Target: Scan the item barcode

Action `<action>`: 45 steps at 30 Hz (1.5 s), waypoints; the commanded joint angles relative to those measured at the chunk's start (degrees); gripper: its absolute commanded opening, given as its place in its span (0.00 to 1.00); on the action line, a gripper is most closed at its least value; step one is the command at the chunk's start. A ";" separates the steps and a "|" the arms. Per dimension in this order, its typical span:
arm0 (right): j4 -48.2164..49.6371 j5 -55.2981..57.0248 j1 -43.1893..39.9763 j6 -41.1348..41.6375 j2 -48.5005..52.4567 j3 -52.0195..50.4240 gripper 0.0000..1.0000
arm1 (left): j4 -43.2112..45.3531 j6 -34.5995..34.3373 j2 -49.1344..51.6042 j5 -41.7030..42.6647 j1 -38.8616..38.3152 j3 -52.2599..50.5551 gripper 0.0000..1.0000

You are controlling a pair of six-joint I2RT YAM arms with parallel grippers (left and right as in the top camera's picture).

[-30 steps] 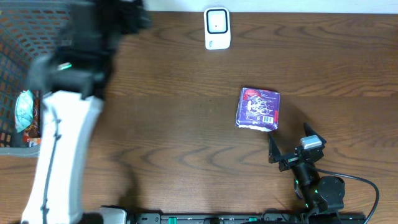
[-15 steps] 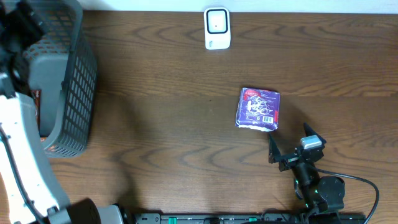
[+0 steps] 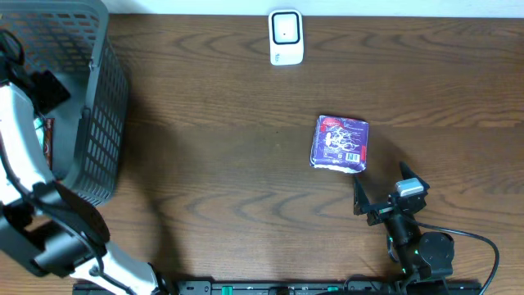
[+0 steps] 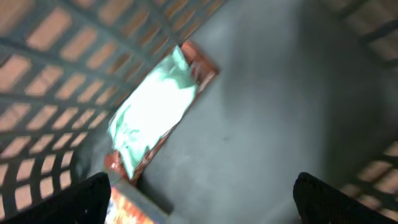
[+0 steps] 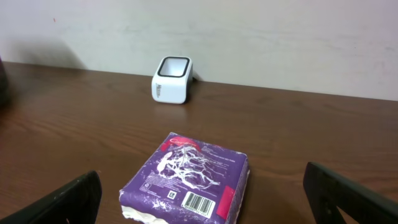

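A purple packet [image 3: 340, 143] lies flat on the table with its barcode [image 5: 200, 203] facing up, on the edge nearest my right gripper. My right gripper [image 3: 383, 184] stands open just in front of the packet, not touching it; in the right wrist view the packet [image 5: 186, 180] lies between and beyond the fingertips. A white scanner [image 3: 286, 37] stands at the far edge, its window up. My left gripper [image 4: 202, 205] hangs open inside the grey basket [image 3: 90, 106], above a green and red packet [image 4: 155, 109].
The basket takes up the far left corner and my left arm [image 3: 20, 156] reaches over its near wall. An orange item [image 4: 127, 211] lies by the left finger. The wall runs behind the scanner [image 5: 172, 79].
My left arm has swung left off the table and down into the basket, uncovering the basket. The right arm and the purple packet have not moved.
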 commanded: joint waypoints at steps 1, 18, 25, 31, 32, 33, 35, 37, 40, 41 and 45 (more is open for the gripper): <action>-0.24 0.48 0.17 0.44 -0.37 -0.09 0.99 | -1.97 -5.42 1.36 -5.70 0.55 -0.04 0.93; -0.24 0.48 0.17 0.46 -0.37 -0.09 0.99 | 1.33 6.73 9.33 -8.61 1.14 -1.66 0.92; -0.24 0.48 0.17 0.46 -0.37 -0.09 0.99 | 5.57 11.26 13.53 -8.85 1.62 -1.66 0.90; -0.24 0.48 0.17 0.46 -0.37 -0.09 0.99 | 8.37 11.26 14.78 -8.85 2.80 -1.66 0.89; -0.26 0.48 0.17 0.44 -0.37 -0.09 0.99 | 8.46 11.23 14.80 -8.85 3.06 -1.66 0.88; -0.24 0.48 0.17 0.46 -0.37 -0.09 0.99 | 8.52 11.23 14.80 -8.85 3.28 -1.66 0.85; -0.24 0.48 0.17 0.46 -0.37 -0.09 0.99 | 8.07 11.23 14.80 -8.83 3.98 -1.66 0.75; -0.26 0.46 0.17 0.44 -0.37 -0.09 0.99 | 7.41 11.23 14.82 -8.83 4.46 -1.66 0.70; -0.24 0.48 0.17 0.46 -0.37 -0.09 0.99 | 5.86 11.19 14.82 -8.72 5.05 -1.81 0.58; -0.24 0.48 0.17 0.44 -0.37 -0.09 0.99 | 5.33 11.21 14.82 -8.24 5.16 -1.97 0.51; -0.24 0.46 0.17 0.44 -0.37 -0.09 0.99 | 3.37 11.21 14.84 -0.92 5.40 -2.45 0.25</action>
